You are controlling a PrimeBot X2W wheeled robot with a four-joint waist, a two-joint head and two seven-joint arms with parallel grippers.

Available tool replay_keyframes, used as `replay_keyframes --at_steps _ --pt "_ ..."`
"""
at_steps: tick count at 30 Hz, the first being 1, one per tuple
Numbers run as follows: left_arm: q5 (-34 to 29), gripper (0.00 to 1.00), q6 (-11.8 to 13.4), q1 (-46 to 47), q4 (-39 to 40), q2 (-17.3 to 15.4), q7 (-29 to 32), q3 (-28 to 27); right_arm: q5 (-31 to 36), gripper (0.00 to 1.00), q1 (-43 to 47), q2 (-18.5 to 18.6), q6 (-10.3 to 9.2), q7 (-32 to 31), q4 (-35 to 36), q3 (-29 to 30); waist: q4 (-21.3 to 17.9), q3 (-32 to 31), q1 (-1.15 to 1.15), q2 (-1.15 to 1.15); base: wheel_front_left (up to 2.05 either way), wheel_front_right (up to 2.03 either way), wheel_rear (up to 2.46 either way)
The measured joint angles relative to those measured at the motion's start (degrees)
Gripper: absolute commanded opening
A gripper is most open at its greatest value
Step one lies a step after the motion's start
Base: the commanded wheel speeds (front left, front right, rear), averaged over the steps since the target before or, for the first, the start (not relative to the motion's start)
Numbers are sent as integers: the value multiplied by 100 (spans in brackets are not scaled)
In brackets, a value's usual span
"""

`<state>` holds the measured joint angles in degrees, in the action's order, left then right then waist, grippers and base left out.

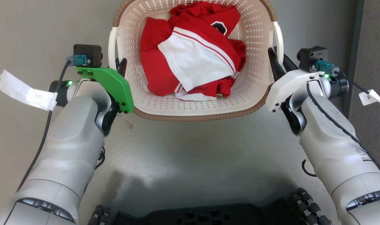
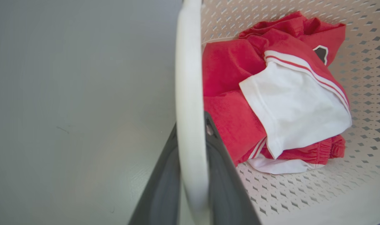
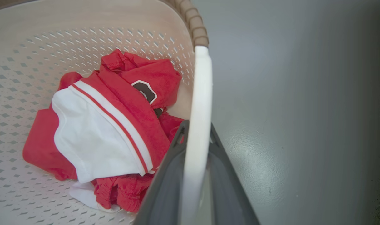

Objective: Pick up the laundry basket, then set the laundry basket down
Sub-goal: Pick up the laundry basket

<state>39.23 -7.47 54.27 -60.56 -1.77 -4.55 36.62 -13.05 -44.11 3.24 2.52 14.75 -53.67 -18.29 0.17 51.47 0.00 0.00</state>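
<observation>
The laundry basket [image 1: 193, 116] lies at 12 o'clock from the robot, straight ahead and between the two arms, with its brown rim turned toward the robot's body. A bundle of red and white clothes [image 1: 193, 53] sits in the middle of it.

The left gripper [image 1: 118, 64] is at 10 o'clock and the right gripper [image 1: 279, 62] at 2 o'clock, each at one white side handle. In the left wrist view the dark fingers [image 2: 222, 178] stand one on each side of the left handle [image 2: 190, 93] and press against it, so I judge this gripper clenched on the handle. The right wrist view shows the same: its fingers [image 3: 165, 187] enclose the right handle [image 3: 197, 103] with no gap that I can see.

This hold on both sides seems chosen for balance. The basket is wide and carries a load in the centre, so two equal grips at opposite ends should keep it level during the lift. Whether the bottom is already off the floor [image 1: 193, 150], I cannot tell.

The floor is smooth, pale grey and a little glossy, with some light scratches and a soft shadow near the robot's dark base [image 1: 208, 217]. At 3 o'clock a darker grey panel [image 1: 371, 62] stands upright, near the right arm. A white paper tag [image 1: 24, 90] hangs from the left wrist.
</observation>
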Motion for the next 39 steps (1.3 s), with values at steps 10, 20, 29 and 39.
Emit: replay_keyframes --at_steps 10,20,29,39 --pt "291 0 0 -194 -210 67 157 125 10 0 -3 -47 103 0 -544 -77 33 -542 0 0 0 0 0" --pt "639 0 -3 -623 -390 104 504 244 -102 0 114 -131 300 -53 -1035 -158 15 -1215 0 0 0 0 0" --pt "928 0 -7 -937 -509 130 768 263 -318 0 337 -147 403 -268 -1283 -335 -32 -1816 0 0 0 0 0" --pt "1229 0 -8 -1250 -609 166 1143 260 -538 0 536 -171 463 -673 -1499 -550 -97 -2564 -1 0 0 0 0"
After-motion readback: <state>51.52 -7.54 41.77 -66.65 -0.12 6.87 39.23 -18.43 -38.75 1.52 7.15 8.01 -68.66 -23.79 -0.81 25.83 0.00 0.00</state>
